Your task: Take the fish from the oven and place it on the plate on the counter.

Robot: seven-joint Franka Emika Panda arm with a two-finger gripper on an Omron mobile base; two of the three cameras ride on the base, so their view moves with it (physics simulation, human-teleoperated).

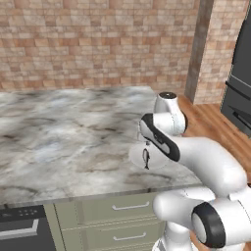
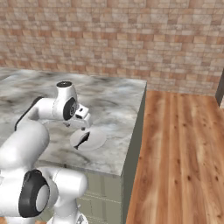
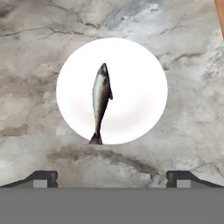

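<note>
fish [image 3: 101,101] lies lengthwise on plate [image 3: 140,87], directly below the spread, empty claw [image 3: 111,178]; retract upward.

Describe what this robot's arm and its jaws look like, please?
The arm is made of smooth, rounded, glossy white segments joined by dark black bands at the joints, with a grey cap on top of one joint. The gripper ends in two small dark jaws, each with a pale grey pad. No cables or markings show.

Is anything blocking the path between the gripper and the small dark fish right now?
Nothing visible does. The slim dark grey fish already lies on the round white plate on the marbled counter, in open view below the open gripper.
</note>
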